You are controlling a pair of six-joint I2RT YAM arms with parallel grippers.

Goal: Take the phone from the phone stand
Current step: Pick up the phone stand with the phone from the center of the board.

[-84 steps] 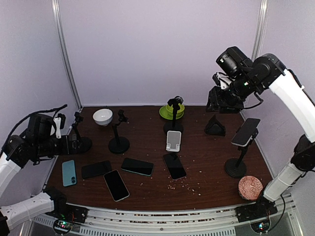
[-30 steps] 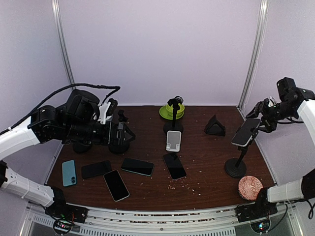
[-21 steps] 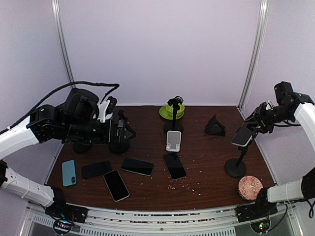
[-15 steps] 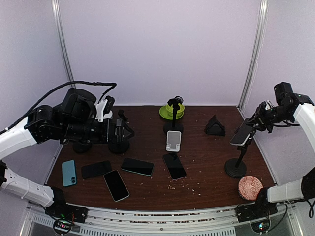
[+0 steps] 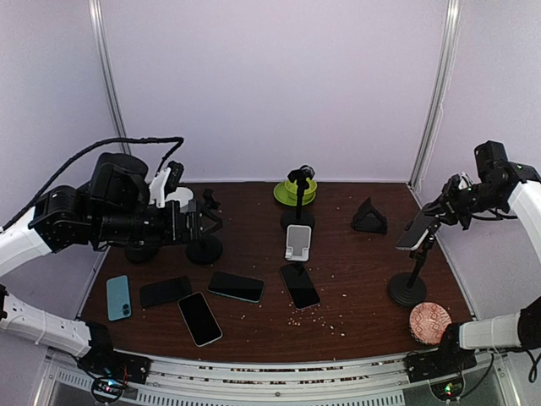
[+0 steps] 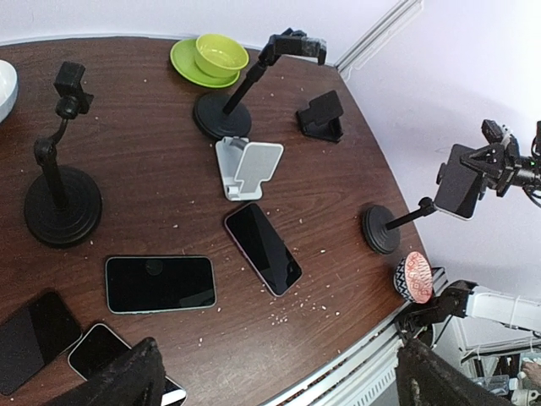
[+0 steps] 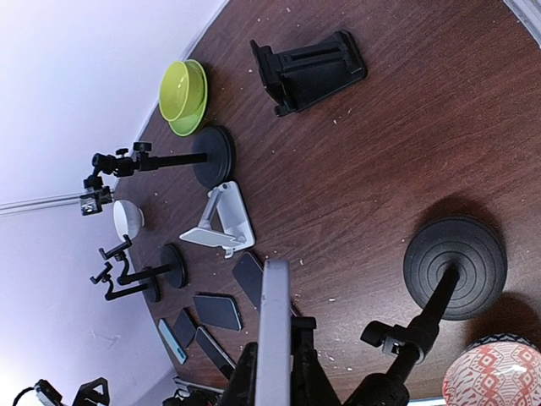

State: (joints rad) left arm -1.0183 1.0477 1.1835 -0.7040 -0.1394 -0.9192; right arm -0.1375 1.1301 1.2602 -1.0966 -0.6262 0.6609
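Visibly tilted, slim dark phone point(image 5: 417, 230), grey edge, on black stand point(image 5: 407, 288)

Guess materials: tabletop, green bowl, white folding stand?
Tabletop: dark brown wood or wood-look laminate, grain streaks visible, low sheen.
Green bowl: likely plastic, uniform lime colour, smooth, faintly glossy.
White folding stand: probably plastic, though painted metal is possible; flat matte panels.

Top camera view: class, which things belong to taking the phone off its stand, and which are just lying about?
Job in hand: phone; phone stand; right gripper.
Lying about: five flat phones; empty stands; green bowl.
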